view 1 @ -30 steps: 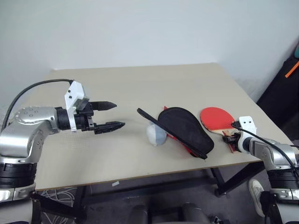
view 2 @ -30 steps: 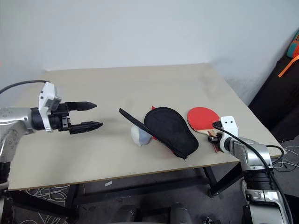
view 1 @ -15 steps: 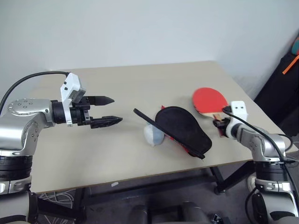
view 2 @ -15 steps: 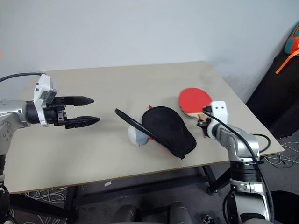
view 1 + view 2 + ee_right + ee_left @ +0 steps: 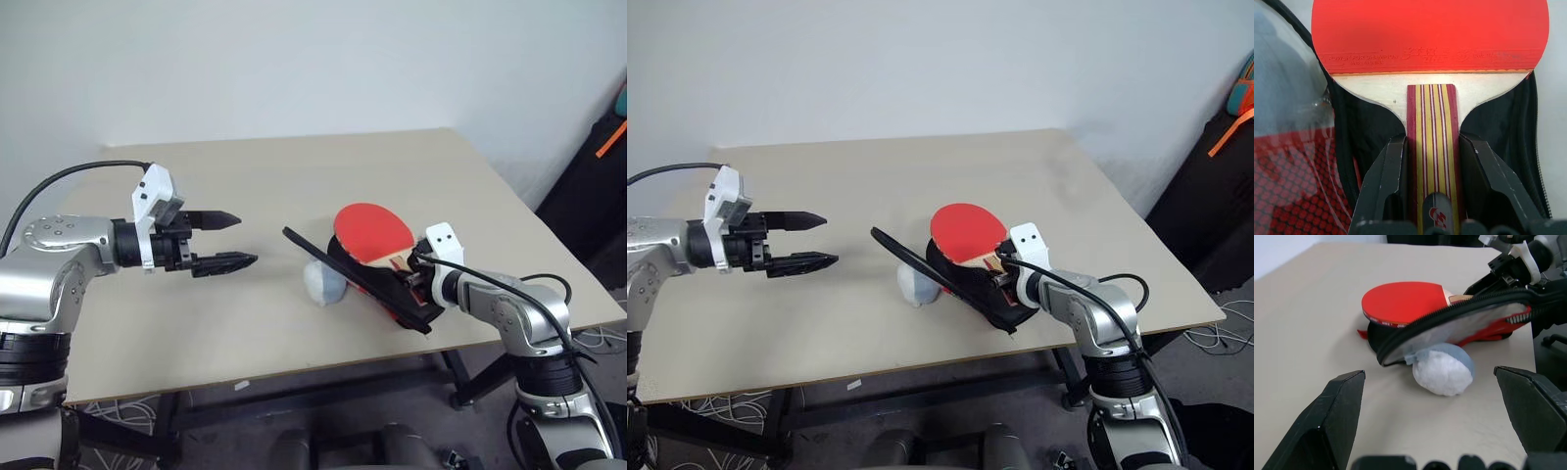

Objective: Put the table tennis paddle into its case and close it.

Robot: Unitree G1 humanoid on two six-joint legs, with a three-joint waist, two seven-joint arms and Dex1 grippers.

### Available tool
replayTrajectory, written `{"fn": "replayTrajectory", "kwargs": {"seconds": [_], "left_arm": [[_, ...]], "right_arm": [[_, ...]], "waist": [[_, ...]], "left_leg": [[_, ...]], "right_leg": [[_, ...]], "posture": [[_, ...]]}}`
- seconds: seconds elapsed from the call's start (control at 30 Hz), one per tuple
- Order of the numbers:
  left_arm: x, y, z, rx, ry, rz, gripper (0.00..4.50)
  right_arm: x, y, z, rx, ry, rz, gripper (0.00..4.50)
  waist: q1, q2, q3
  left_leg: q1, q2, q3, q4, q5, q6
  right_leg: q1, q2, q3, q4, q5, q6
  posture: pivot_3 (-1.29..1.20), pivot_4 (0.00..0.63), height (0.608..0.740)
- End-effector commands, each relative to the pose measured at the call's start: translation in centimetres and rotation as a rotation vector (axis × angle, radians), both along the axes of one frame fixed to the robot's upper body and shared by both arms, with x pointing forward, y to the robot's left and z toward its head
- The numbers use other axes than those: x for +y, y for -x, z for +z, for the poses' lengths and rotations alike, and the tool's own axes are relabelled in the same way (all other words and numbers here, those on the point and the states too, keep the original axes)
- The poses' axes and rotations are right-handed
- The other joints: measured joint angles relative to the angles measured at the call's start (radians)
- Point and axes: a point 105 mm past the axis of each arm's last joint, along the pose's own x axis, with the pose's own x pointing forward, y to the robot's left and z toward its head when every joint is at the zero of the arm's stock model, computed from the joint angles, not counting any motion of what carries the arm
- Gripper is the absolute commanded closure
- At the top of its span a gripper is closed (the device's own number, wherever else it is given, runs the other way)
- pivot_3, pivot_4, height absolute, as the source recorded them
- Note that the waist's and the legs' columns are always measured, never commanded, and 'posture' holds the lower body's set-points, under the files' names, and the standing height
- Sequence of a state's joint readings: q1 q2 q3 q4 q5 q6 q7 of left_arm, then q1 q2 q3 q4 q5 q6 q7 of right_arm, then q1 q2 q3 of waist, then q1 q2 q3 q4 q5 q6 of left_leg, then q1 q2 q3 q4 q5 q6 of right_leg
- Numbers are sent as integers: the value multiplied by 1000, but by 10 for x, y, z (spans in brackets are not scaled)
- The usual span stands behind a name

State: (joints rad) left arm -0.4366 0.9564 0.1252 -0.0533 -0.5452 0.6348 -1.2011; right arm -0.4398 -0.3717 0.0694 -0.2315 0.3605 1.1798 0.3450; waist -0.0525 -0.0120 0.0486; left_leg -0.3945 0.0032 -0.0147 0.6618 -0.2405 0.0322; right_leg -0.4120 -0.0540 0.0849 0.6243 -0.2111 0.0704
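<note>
Right hand (image 5: 416, 277), over the case, is clamped on the handle of the table tennis paddle (image 5: 370, 233). Paddle's long axis runs from that hand up and left, with the red blade hovering over the case (image 5: 377, 279). Case lies just below it, unzipped, upper flap propped on a pale wad (image 5: 324, 284). Farther left, left hand (image 5: 227, 241) hangs with fingers wide apart, holding nothing, pointing at the case mouth. Right arm is nearer; the blade needs to slide in between the flaps.
</note>
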Motion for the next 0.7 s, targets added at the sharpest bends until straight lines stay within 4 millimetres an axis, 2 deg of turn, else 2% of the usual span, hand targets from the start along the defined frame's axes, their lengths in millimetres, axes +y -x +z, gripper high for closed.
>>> {"fn": "replayTrajectory", "kwargs": {"seconds": [0.03,0.13,0.33,0.7], "left_arm": [[-3,2,12,-57,-7,-12,0],[-4,3,11,-55,-3,-11,0],[-5,2,11,-53,1,-6,0],[-7,-3,12,-60,10,5,0]], "right_arm": [[7,3,0,-27,2,39,3398],[9,5,-13,8,3,35,3398],[7,2,-21,24,2,6,3398],[-8,-27,-6,-45,22,-82,3398]], "waist": [[0,0,0],[0,0,0],[0,-1,0],[-1,-1,0]], "left_leg": [[0,0,0,0,0,0],[0,0,0,0,0,0],[0,1,0,0,0,0],[0,1,1,0,0,0]], "right_leg": [[0,0,0,0,0,0],[0,0,0,0,0,0],[0,1,0,0,0,0],[0,1,1,0,0,0]], "posture": [[0,0,740],[0,0,740],[0,0,740],[0,0,740]]}}
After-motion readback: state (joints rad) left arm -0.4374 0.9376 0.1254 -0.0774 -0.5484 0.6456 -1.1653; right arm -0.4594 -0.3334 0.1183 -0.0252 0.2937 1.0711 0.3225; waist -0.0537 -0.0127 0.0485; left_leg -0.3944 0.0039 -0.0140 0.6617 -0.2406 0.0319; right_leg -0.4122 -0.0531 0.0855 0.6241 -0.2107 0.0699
